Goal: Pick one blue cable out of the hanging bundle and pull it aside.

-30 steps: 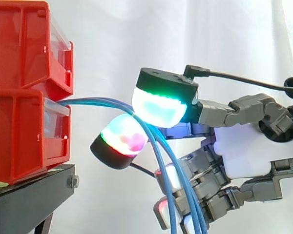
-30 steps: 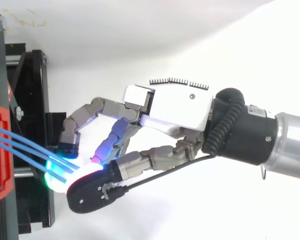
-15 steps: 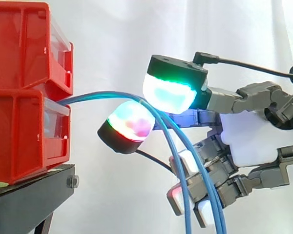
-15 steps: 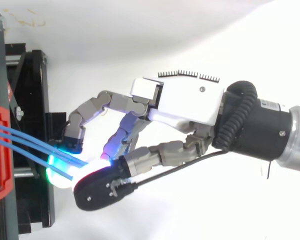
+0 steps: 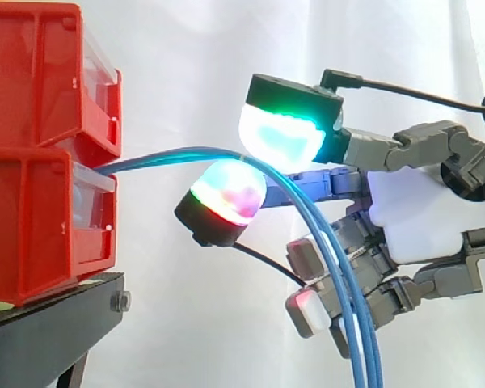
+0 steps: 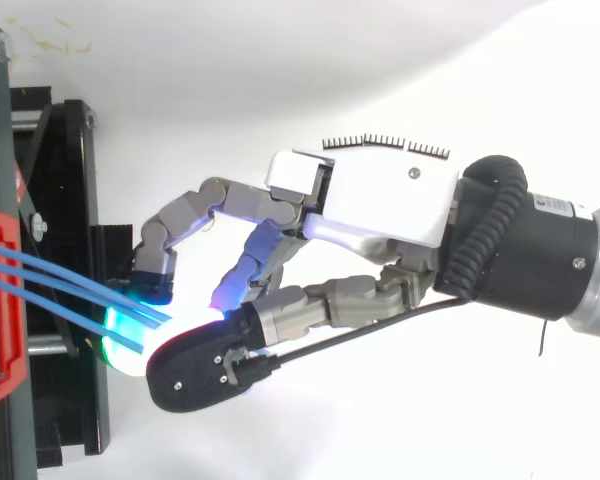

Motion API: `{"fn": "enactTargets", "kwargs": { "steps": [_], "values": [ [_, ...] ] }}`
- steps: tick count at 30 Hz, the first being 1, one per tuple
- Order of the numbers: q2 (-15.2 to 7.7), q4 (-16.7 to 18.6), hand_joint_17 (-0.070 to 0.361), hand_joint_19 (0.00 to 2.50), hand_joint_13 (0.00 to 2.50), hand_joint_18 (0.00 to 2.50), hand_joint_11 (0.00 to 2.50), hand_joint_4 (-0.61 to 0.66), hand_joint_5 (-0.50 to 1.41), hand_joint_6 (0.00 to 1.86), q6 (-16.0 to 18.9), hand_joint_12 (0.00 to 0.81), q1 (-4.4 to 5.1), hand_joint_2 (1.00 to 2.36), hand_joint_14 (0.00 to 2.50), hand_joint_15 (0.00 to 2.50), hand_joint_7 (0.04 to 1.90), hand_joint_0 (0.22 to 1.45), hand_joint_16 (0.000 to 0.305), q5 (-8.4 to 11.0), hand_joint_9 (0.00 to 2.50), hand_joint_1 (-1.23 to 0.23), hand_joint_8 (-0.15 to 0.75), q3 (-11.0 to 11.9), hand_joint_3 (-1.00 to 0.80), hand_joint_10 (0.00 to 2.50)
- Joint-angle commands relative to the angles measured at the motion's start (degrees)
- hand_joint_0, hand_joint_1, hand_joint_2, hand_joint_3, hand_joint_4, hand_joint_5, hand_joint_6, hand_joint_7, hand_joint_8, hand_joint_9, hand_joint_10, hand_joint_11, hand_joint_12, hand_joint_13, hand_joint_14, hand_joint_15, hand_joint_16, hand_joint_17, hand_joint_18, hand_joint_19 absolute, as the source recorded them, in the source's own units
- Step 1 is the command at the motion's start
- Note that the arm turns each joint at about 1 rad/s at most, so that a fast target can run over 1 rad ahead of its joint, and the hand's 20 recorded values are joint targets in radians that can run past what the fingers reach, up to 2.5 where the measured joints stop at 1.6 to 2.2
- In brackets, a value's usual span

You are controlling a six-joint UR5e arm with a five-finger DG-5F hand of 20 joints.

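Three blue cables [image 5: 162,156] come out between the stacked red bins [image 5: 32,226], arch to the right and hang down past the frame's lower edge. My hand [image 5: 424,222] reaches in from the right, its fingers curled. A green-cyan pad [image 5: 281,136] sits above the arch and a red-green pad [image 5: 226,194] below it, close together, with cable pinched between them. How many strands are caught is hidden. From above, the cables [image 6: 60,292] run from the bin into the glowing pads under my hand [image 6: 380,200].
The bins stand on a black stand [image 5: 48,327] at the left. A white curtain [image 5: 194,65] hangs behind. Open space lies to the right of the bins, below and around the hand.
My hand has drawn to the right and slightly up, away from the bins. The cable arch has risen and stretched further right with the pads.
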Motion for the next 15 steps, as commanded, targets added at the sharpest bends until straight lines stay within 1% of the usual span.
{"fn": "enactTargets", "kwargs": {
  "steps": [1,3,4,5,6,7,8,9,10,11,12,13,14,15],
  "values": [
    [0.03,0.07,0.093,0.79,1.02,0.88,0.83,-0.16,-0.14,0.89,0.0,0.345,0.01,1.0,0.02,0.75,0.81,0.58,0.041,0.0,1.23,-0.67,0.224,0.01,-0.47,0.02],
    [0.03,-0.01,0.088,0.77,1.01,0.9,0.84,-0.18,-0.16,0.9,0.0,0.335,0.01,1.0,0.03,0.75,0.78,0.64,0.039,0.0,1.2,-0.77,0.221,0.01,-0.46,0.02],
    [0.03,0.07,0.088,0.77,1.01,0.9,0.84,-0.19,-0.16,0.9,0.0,0.334,0.01,1.0,0.02,0.74,0.77,0.65,0.039,0.0,1.2,-0.78,0.225,0.01,-0.46,0.02],
    [0.03,-0.01,0.087,0.76,1.01,0.9,0.84,-0.25,-0.16,0.91,0.0,0.329,-0.08,1.0,0.02,0.74,0.78,0.69,0.039,0.0,1.2,-0.82,0.229,0.01,-0.47,0.02],
    [0.03,-0.01,0.084,0.74,1.03,0.93,0.83,-0.36,-0.17,0.93,0.09,0.32,-0.08,1.0,0.02,0.73,0.84,0.76,0.037,0.0,1.2,-0.85,0.221,0.01,-0.5,0.02],
    [0.03,-0.01,0.083,0.74,1.03,0.94,0.83,-0.38,-0.17,0.93,0.09,0.317,-0.17,1.0,0.02,0.73,0.85,0.77,0.037,-0.09,1.2,-0.86,0.223,-0.07,-0.5,0.02],
    [0.03,-0.01,0.082,0.73,1.03,0.94,0.82,-0.42,-0.17,0.94,0.09,0.313,-0.26,1.0,0.02,0.73,0.86,0.78,0.036,-0.09,1.2,-0.86,0.216,0.01,-0.5,0.02],
    [0.03,-0.01,0.078,0.71,1.03,0.95,0.82,-0.46,-0.17,0.94,0.0,0.301,-0.26,1.0,0.02,0.72,0.79,0.79,0.035,-0.18,1.21,-0.85,0.203,0.01,-0.5,0.02],
    [0.03,-0.01,0.077,0.69,1.03,0.95,0.82,-0.46,-0.18,0.94,0.09,0.292,-0.35,1.0,0.02,0.72,0.78,0.77,0.034,-0.44,1.21,-0.86,0.196,-0.07,-0.5,0.02],
    [0.03,-0.01,0.074,0.68,1.02,0.95,0.82,-0.43,-0.18,0.94,0.0,0.282,-0.35,1.0,0.02,0.71,0.73,0.75,0.033,-0.53,1.21,-0.87,0.189,0.01,-0.5,0.02],
    [0.03,-0.01,0.069,0.68,1.01,0.93,0.81,-0.37,-0.17,0.92,0.0,0.275,-0.43,1.0,0.02,0.72,0.71,0.7,0.031,-0.62,1.2,-0.9,0.177,-0.07,-0.5,0.02],
    [0.03,-0.01,0.068,0.69,1.01,0.91,0.81,-0.35,-0.17,0.92,0.0,0.277,-0.52,1.0,0.02,0.72,0.71,0.68,0.03,-0.7,1.2,-0.91,0.178,0.01,-0.5,0.02],
    [0.03,-0.01,0.069,0.67,0.99,0.88,0.8,-0.33,-0.18,0.92,-0.09,0.28,-0.61,1.0,0.02,0.72,0.71,0.58,0.031,-0.79,1.17,-0.94,0.176,0.01,-0.5,0.02],
    [0.03,-0.01,0.078,0.65,0.99,0.87,0.79,-0.3,-0.18,0.92,-0.09,0.305,-0.7,1.0,0.02,0.71,0.67,0.49,0.035,-0.79,1.16,-0.87,0.191,-0.07,-0.5,0.02]
  ]
}}
